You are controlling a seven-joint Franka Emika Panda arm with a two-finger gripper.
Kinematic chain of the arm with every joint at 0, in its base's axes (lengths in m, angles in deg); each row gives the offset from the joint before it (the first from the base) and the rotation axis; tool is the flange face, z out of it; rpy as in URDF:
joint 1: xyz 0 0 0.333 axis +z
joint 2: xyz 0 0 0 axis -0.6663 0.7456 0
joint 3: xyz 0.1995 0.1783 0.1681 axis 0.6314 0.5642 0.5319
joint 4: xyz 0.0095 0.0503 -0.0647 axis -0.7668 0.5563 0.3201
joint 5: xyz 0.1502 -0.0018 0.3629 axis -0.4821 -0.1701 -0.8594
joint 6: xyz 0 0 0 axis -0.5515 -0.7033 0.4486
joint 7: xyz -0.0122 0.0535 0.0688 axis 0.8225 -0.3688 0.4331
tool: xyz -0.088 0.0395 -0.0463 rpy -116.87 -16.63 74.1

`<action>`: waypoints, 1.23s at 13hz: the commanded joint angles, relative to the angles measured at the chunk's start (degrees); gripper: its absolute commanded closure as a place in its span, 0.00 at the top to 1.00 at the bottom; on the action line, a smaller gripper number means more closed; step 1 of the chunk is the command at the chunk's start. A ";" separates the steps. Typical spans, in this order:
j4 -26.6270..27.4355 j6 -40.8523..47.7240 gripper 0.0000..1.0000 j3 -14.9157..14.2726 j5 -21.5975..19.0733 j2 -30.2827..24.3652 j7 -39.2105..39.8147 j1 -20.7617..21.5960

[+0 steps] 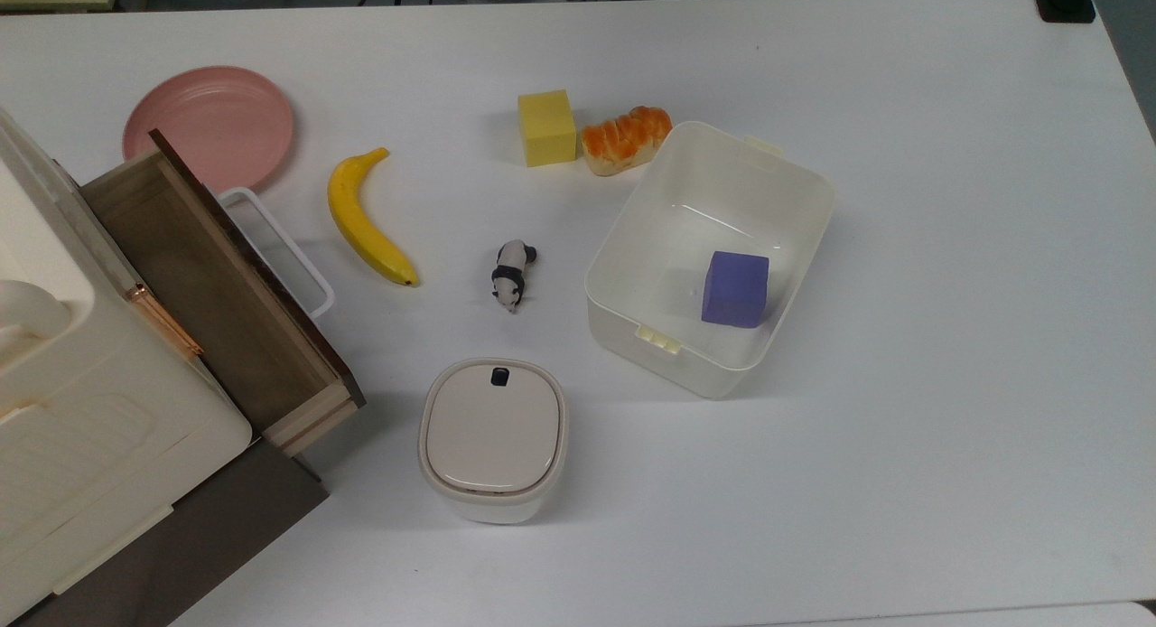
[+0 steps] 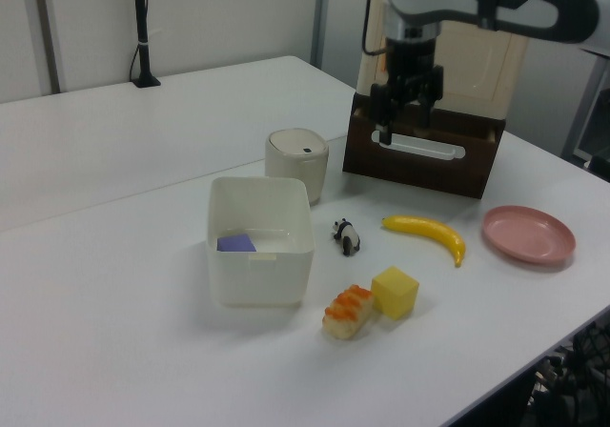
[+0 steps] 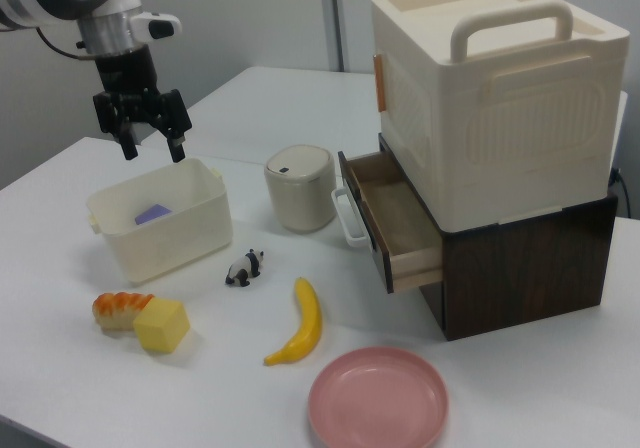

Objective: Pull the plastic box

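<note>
Nearest in the right view: pink plate (image 3: 378,398), then banana (image 3: 300,323), yellow foam cube (image 3: 162,325) touching the orange-topped bread roll (image 3: 120,307), and panda figurine (image 3: 243,267). Behind these, plastic box (image 3: 160,224) resting on the white table (image 3: 500,388), lidless, with a purple cube (image 3: 153,214) inside. Beside it, lidded white container (image 3: 299,187) and storage unit with open wooden drawer (image 3: 392,218). Gripper raised high above the yellow cube, fingers spread wide, grasping nothing.
</note>
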State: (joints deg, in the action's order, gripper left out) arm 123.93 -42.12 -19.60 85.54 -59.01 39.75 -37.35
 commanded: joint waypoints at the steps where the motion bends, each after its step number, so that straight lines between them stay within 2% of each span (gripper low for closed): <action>1: 3.61 -5.22 1.00 -0.59 -2.80 -2.02 -2.50 -1.61; 6: 8.62 -10.68 1.00 -0.50 -3.96 -2.20 -1.70 -1.53; 16: 8.37 -11.93 1.00 -0.59 -5.02 -2.02 -1.79 -1.97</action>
